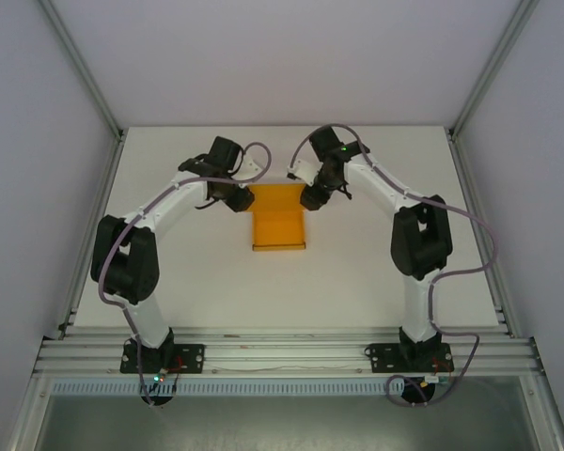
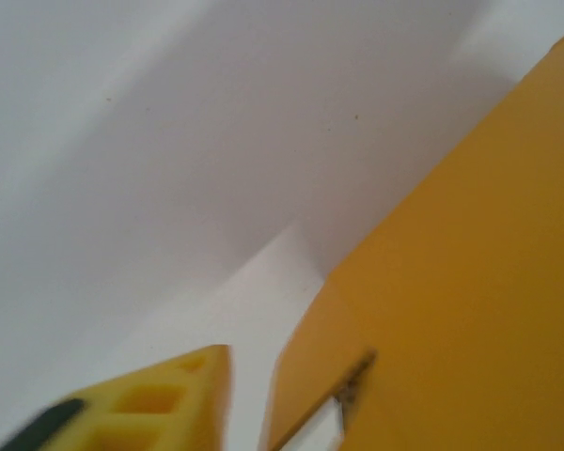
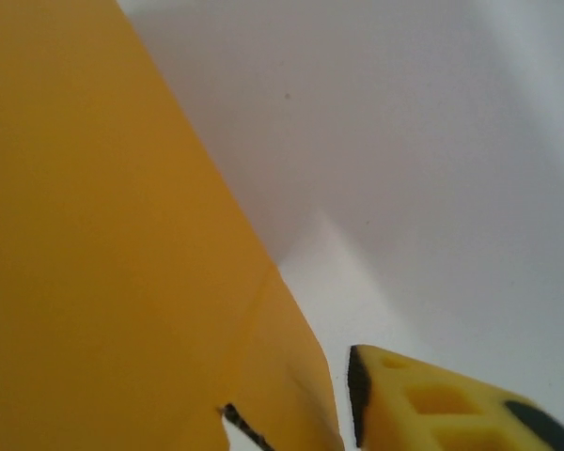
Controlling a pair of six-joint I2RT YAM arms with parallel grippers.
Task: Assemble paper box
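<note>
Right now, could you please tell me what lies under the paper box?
The paper box sits on the white table, which shows bare along its near edge and sides. Anything beneath the card itself is covered, so I cannot tell.

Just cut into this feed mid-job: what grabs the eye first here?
The bright orange-yellow paper box stands out at the middle of the white table. The left gripper and right gripper sit at its two far corners, mirroring each other. In both wrist views the card looms very close beside a yellow finger.
</note>
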